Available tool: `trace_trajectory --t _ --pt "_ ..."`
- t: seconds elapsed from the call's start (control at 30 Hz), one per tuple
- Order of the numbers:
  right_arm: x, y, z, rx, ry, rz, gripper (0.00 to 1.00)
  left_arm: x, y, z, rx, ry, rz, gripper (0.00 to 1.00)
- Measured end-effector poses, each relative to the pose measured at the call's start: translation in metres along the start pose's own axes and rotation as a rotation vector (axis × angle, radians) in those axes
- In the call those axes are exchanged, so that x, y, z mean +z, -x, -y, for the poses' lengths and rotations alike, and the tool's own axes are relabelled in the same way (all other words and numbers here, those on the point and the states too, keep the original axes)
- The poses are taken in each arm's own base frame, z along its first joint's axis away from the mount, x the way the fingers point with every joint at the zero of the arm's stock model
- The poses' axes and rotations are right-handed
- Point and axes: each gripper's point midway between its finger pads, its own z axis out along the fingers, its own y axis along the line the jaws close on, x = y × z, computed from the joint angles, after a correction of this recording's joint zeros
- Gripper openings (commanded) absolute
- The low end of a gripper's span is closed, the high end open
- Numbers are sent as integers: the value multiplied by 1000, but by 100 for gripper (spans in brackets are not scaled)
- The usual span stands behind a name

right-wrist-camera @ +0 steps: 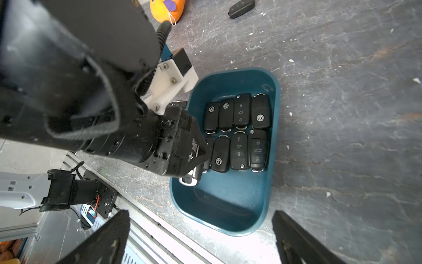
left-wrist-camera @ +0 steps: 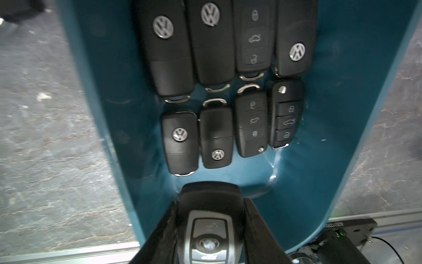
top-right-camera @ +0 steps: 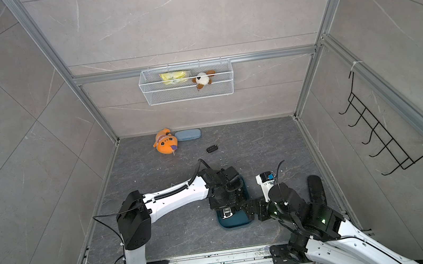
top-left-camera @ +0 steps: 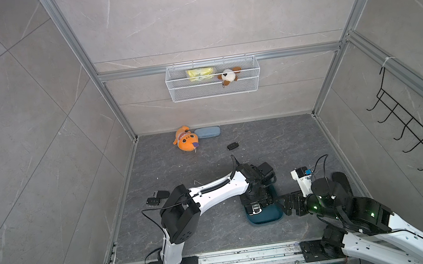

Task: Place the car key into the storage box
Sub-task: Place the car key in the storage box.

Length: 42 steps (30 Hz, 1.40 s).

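The storage box (top-left-camera: 267, 217) (top-right-camera: 234, 221) is a dark teal bin lying between the two arms. Several black key fobs (left-wrist-camera: 214, 134) (right-wrist-camera: 237, 132) lie in two rows on its floor. My left gripper (left-wrist-camera: 211, 202) (top-left-camera: 256, 205) is shut on the car key (left-wrist-camera: 210, 230) (right-wrist-camera: 190, 180), a black and silver fob. It holds the key over the bare near end of the box (left-wrist-camera: 342, 114). I cannot tell whether the key touches the box floor. My right gripper (right-wrist-camera: 201, 213) (top-left-camera: 289, 203) is open and empty beside the box (right-wrist-camera: 228, 205).
One loose fob (top-left-camera: 233, 145) lies farther back, and two more fobs (top-left-camera: 158, 197) lie near the left wall. An orange plush (top-left-camera: 186, 140) and a pale blue case (top-left-camera: 207, 132) sit at the back. A wire basket (top-left-camera: 214, 88) and a hook rack (top-left-camera: 412, 128) hang on the walls.
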Motion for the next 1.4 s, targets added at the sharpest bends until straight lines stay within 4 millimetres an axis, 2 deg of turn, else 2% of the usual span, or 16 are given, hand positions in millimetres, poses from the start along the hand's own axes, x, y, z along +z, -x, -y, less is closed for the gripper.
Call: trace_trajectory --t 0.2,0.4,0.7,0.9,1.1,1.27,1.4 --pt "-13 -4 6 21 6 20 99 17 -11 15 -10 -14 -65 32" --pt "-15 -13 14 31 -11 10 99 35 -22 26 -10 -13 -124 31" --pt "-18 -17 18 42 -14 6 99 51 -29 28 -28 -3 -181 32" --pt "-17 -21 21 45 -20 -2 99 54 -31 35 -29 -18 -197 33" --pt "-16 -21 21 45 -21 -3 99 64 -31 37 -30 -11 -210 37" --pt "-15 -23 22 44 -24 -7 99 68 -34 36 -33 -6 -226 56" --pt "-15 -23 22 44 -24 -7 99 68 -34 36 -34 -8 -227 56"
